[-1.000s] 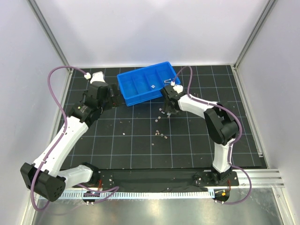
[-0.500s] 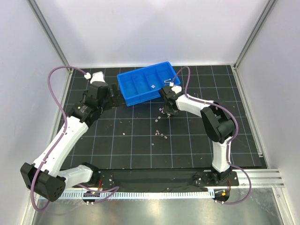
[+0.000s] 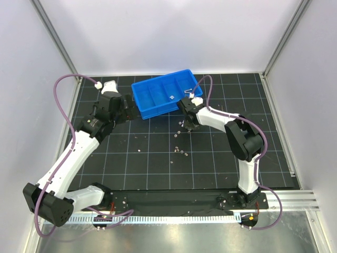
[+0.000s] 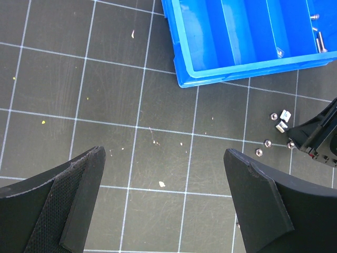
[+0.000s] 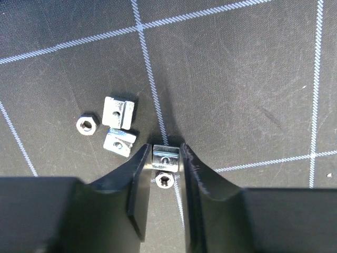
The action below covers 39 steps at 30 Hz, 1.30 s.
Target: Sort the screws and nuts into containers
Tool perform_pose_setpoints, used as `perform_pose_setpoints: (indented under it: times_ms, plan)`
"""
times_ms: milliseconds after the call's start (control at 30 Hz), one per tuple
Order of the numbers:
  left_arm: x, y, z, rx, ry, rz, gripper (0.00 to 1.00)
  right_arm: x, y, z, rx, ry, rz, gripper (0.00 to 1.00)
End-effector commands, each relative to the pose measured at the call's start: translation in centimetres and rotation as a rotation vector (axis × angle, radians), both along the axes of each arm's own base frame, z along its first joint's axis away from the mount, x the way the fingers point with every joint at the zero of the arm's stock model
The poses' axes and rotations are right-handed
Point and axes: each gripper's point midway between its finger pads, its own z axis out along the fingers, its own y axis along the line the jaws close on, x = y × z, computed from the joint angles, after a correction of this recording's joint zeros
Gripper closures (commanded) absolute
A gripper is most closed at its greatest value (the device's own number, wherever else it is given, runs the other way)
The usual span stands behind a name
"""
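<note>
Bright blue rectangular plastic tray (image 4: 231, 71), four compartments, lies askew. Slender silver metal screws (image 4: 318, 41) rest in its end compartment. Squat silver metal nuts (image 5: 119, 112) lie loose just outside; one pinched in the right claw (image 5: 166, 158).

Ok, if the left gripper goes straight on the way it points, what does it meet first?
Most likely the black mat: the left gripper is open over bare grid, only specks between its fingers. The blue tray sits ahead, off that line; depth is unclear.

Lying on mat (image 3: 147, 158) just before tray (image 3: 152, 103): nuts (image 5: 120, 112), three sitting just beside right gripper (image 5: 165, 158), one nut (image 5: 166, 154) wedged between its jaws.
</note>
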Motion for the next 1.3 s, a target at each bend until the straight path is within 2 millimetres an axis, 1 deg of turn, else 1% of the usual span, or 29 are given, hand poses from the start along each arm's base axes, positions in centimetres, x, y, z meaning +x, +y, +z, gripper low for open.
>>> perform_pose_setpoints:
  times_ms: [0,67,167,300,333,367,400,467,500,533,567,600,633,667,700,733,800,867,900,967,1000,1033,1067,1100,1133,1167,1200,1233,1267]
  plan:
    - [0.0,0.2,1.7,-0.008,-0.047,0.003,0.0,-1.0,0.2,-0.3,-0.011,0.03,-0.001,0.69]
    - [0.0,0.2,1.7,-0.007,-0.048,0.004,0.0,-0.7,0.1,0.1,-0.02,0.019,-0.001,0.79]
    - [0.0,0.1,1.8,-0.009,-0.051,0.002,0.0,0.3,0.1,2.1,-0.034,-0.021,0.013,0.83]
    - [0.0,0.3,1.7,-0.003,-0.048,0.007,0.0,2.8,0.6,6.8,-0.054,-0.119,0.045,0.83]
    - [0.0,0.3,1.7,-0.004,-0.049,0.007,0.0,4.3,1.3,9.5,-0.033,-0.176,0.052,0.83]
    - [0.0,0.3,1.7,-0.003,-0.048,0.007,0.0,5.0,1.7,10.9,-0.041,-0.203,0.084,0.84]
    - [0.0,0.3,1.7,-0.002,-0.048,0.008,0.0,6.6,2.5,14.0,-0.017,-0.274,0.096,0.84]
    - [0.0,0.3,1.7,-0.002,-0.048,0.006,0.0,8.5,3.3,15.8,-0.031,-0.326,0.148,0.84]
    - [0.0,0.3,1.8,-0.003,-0.049,0.008,0.0,10.0,4.1,18.6,-0.003,-0.391,0.162,0.84]
    - [0.0,0.3,1.8,-0.003,-0.051,0.008,0.0,10.9,4.8,17.5,-0.012,-0.375,0.186,0.84]
    - [0.0,0.3,1.8,-0.001,-0.051,0.008,0.0,11.8,5.2,18.0,-0.017,-0.392,0.196,0.84]
    - [0.0,0.4,1.8,0.002,-0.05,0.008,0.0,13.1,5.8,19.8,-0.013,-0.44,0.208,0.84]
    - [0.0,0.5,1.8,0.005,-0.051,0.014,0.0,13.8,6.2,19.7,-0.013,-0.444,0.22,0.84]
    - [0.0,0.5,1.8,0.005,-0.051,0.012,0.0,14.9,6.5,17.6,-0.025,-0.419,0.227,0.84]
    - [0.0,0.5,1.9,0.005,-0.055,0.013,0.0,15.8,7.0,18.6,-0.012,-0.45,0.235,0.84]
    - [0.0,0.5,1.8,0.007,-0.052,0.014,0.0,16.5,7.4,18.4,0.002,-0.465,0.241,0.84]
    - [0.0,0.6,1.9,0.01,-0.053,0.016,0.0,17.8,8.2,16.6,0.017,-0.46,0.259,0.84]
    - [0.0,0.8,1.9,0.016,-0.055,0.022,0.0,18.7,8.7,15.8,0.04,-0.47,0.256,0.84]
    - [0.0,0.7,1.9,0.017,-0.055,0.022,0.0,19.2,8.6,14.6,0.042,-0.457,0.252,0.84]
    - [0.0,0.8,1.8,0.016,-0.053,0.022,0.0,19.6,8.9,14.8,0.057,-0.463,0.25,0.77]
    - [0.0,0.7,1.9,0.015,-0.053,0.018,0.0,19.8,9.1,14.9,0.068,-0.466,0.257,0.69]
    - [0.0,0.7,1.9,0.013,-0.055,0.017,0.0,19.7,9.2,15.3,0.076,-0.468,0.254,0.5]
    - [0.0,0.6,1.9,0.011,-0.054,0.016,0.0,19.4,9.1,15.6,0.083,-0.459,0.25,0.45]
    - [-0.1,0.5,1.9,0.011,-0.052,0.01,0.0,19.0,9.5,16.0,0.105,-0.452,0.274,0.41]
    - [-0.1,0.6,2.0,0.009,-0.055,0.012,0.0,18.6,9.6,18.3,0.133,-0.483,0.282,0.37]
    - [-0.1,0.5,1.9,0.01,-0.053,0.01,0.0,18.1,9.6,19.1,0.145,-0.49,0.292,0.35]
    - [-0.1,0.6,2.0,0.009,-0.055,0.012,0.0,17.4,9.5,18.8,0.149,-0.473,0.303,0.33]
    - [-0.1,0.5,2.0,0.007,-0.054,0.006,0.0,16.6,9.4,22.0,0.182,-0.52,0.316,0.31]
    - [-0.1,0.4,1.9,0.006,-0.051,0.005,0.0,16.1,9.2,22.6,0.191,-0.524,0.322,0.31]
